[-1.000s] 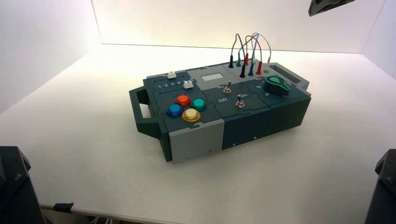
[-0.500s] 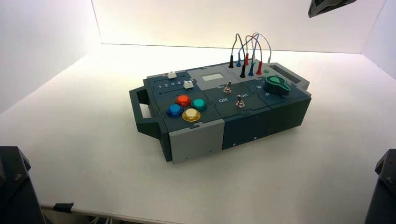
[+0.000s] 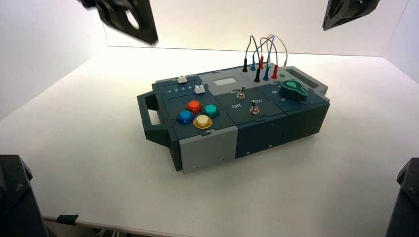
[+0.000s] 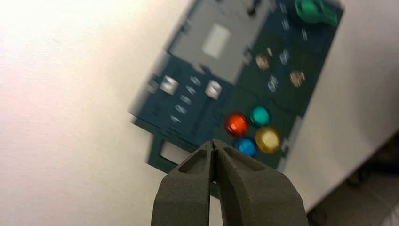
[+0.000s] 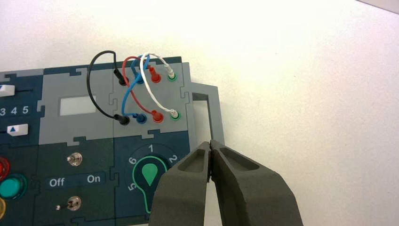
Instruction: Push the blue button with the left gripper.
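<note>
Hanging in the air above and to the left of the box (image 3: 225,106), the left gripper (image 3: 129,19) has its two fingers pressed together with nothing between them. Nearest on the box, at its left front, are the yellow button (image 3: 202,121) and the blue button (image 3: 185,116), with the teal-green button (image 3: 211,110) and red button (image 3: 193,106) just behind; beyond the box's right rear is the idle right gripper (image 3: 349,12), fingers closed.
</note>
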